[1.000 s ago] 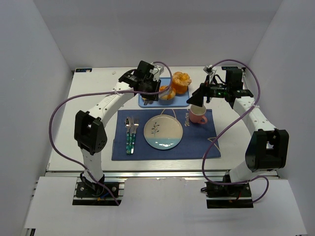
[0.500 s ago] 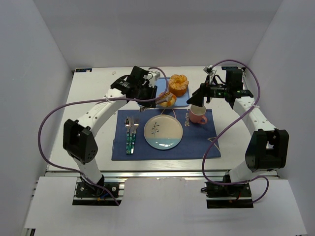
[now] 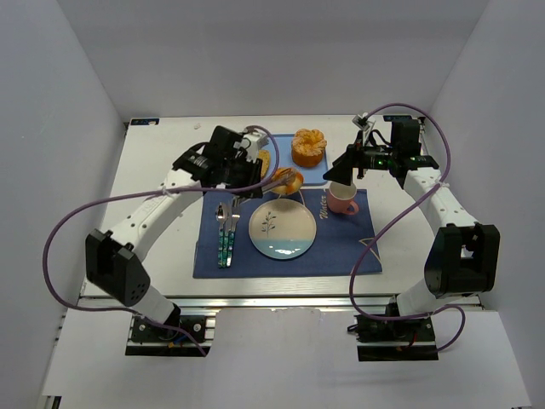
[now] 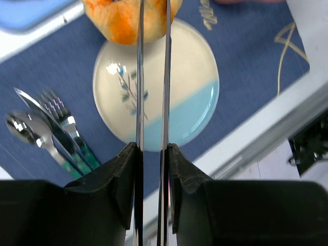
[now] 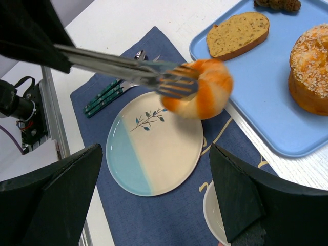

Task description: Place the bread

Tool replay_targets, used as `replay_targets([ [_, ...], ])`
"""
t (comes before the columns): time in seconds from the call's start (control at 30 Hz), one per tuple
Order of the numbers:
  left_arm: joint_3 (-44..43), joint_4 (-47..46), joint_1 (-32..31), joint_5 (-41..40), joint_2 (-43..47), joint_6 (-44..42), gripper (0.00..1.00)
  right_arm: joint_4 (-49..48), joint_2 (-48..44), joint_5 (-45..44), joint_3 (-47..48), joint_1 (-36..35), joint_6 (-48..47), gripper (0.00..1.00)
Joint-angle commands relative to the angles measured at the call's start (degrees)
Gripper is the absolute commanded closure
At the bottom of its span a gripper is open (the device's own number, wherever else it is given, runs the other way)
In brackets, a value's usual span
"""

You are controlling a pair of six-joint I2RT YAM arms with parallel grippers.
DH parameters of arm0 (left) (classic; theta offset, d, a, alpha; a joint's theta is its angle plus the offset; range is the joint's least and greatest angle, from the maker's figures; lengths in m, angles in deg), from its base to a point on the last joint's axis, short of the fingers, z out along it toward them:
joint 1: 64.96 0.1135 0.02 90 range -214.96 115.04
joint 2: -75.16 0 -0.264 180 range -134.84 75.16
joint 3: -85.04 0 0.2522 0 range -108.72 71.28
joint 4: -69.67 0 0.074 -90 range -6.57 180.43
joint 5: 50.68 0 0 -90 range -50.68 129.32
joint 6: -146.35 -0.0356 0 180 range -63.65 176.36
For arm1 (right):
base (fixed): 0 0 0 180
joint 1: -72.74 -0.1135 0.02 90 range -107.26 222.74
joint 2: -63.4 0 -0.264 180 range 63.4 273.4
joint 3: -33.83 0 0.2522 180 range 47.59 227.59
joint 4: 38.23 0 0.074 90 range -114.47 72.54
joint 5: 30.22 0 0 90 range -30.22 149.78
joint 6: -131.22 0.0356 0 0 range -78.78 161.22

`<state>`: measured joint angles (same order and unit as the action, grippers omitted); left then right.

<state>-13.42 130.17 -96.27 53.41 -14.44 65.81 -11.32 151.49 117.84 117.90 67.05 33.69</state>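
Observation:
The bread point(image 3: 286, 180) is a small glossy golden roll pinched between the tips of metal tongs point(image 3: 266, 180). It hangs above the far rim of the white and light-blue plate point(image 3: 282, 234), at the blue tray's near edge. My left gripper point(image 3: 241, 173) is shut on the tongs' handles point(image 4: 139, 77); in the left wrist view the bread point(image 4: 120, 18) sits at the tong tips over the plate point(image 4: 184, 97). The right wrist view shows the bread point(image 5: 205, 97) off the plate point(image 5: 154, 154). My right gripper point(image 3: 341, 174) is open and empty above the pink cup point(image 3: 343, 203).
The blue tray point(image 3: 317, 176) holds a larger orange bun point(image 3: 308, 146) and a tan slice point(image 5: 238, 35). A spoon, knife and fork point(image 3: 226, 232) lie left of the plate on the navy placemat point(image 3: 341, 247). White walls enclose the table.
The left arm has swung the tongs with the bread off the tray, toward the near side and over the plate's far rim. The right arm has not moved.

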Motion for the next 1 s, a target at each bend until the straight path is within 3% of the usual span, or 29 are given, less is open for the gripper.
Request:
replay_targets([
  [0.0,5.0,0.9,0.1,4.3,9.6,-0.1,1.0,-1.2,-2.0,1.5,-0.3,0.2,0.5,0.11],
  [0.37,20.5,-3.4,-0.7,7.6,20.6,3.7,0.98,-1.9,-1.5,2.4,-0.2,0.2,1.8,0.11],
  [0.53,22.1,-3.9,-1.5,6.6,20.2,4.0,0.83,-1.7,-1.5,2.4,-0.1,0.2,1.8,0.1],
  [0.57,22.2,-4.0,-1.6,6.0,20.1,3.8,0.75,-1.7,-1.6,2.4,0.0,0.2,1.8,0.11],
  [0.7,22.0,-3.5,-1.6,5.3,19.9,3.0,0.58,-1.7,-1.5,2.3,0.0,0.2,2.0,0.11],
  [0.97,21.9,-2.1,-1.6,5.8,20.1,1.7,0.5,-1.9,-1.1,2.3,0.0,0.2,2.2,0.11],
])
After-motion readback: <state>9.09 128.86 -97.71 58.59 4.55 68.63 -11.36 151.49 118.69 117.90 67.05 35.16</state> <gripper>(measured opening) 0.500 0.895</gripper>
